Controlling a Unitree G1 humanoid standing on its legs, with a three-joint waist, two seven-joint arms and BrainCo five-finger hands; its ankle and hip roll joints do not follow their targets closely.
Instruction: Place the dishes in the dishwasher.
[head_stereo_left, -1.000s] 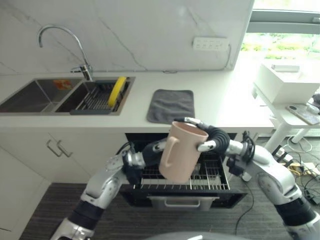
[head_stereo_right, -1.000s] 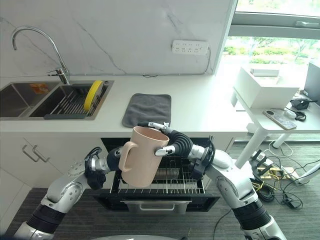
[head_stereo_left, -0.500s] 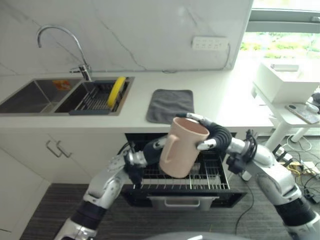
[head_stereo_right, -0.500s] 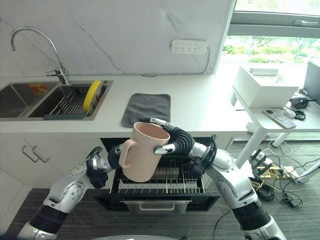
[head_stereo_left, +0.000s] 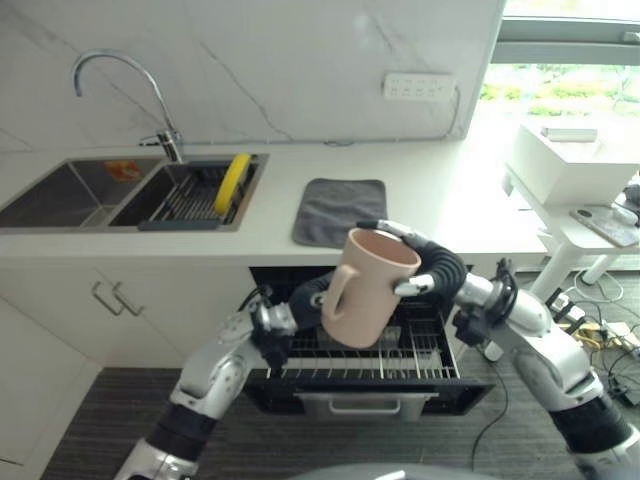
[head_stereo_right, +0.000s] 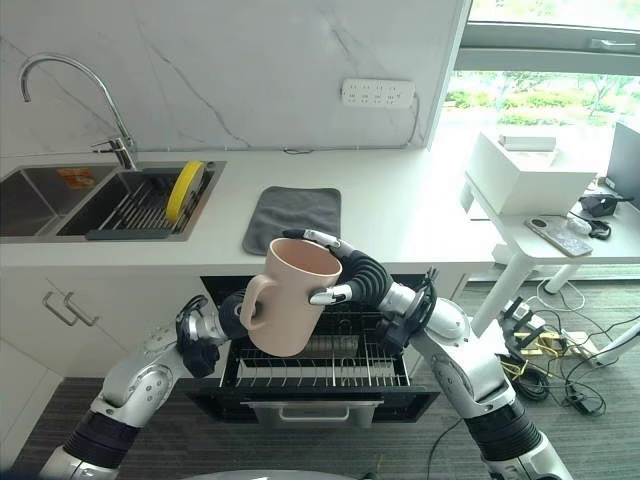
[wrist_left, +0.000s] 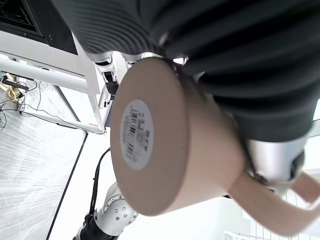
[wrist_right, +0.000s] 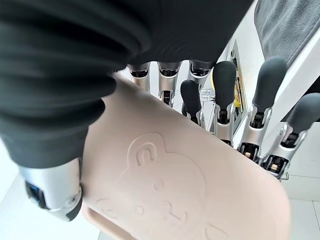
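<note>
Pink mug (head_stereo_left: 365, 288) mid-frame, over the open dishwasher rack (head_stereo_left: 365, 362) — rigid, smooth, breakable; right hand (head_stereo_left: 432, 268) wrapped around its wall, left hand (head_stereo_left: 312, 297) grip state unclear.

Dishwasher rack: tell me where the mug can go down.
The dishwasher rack looks bare right of the mug, under the right hand. Its left part is crowded by the left hand; the middle is hidden behind the mug.

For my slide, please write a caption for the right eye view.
The right hand holds a pink mug above the open dishwasher rack.
</note>
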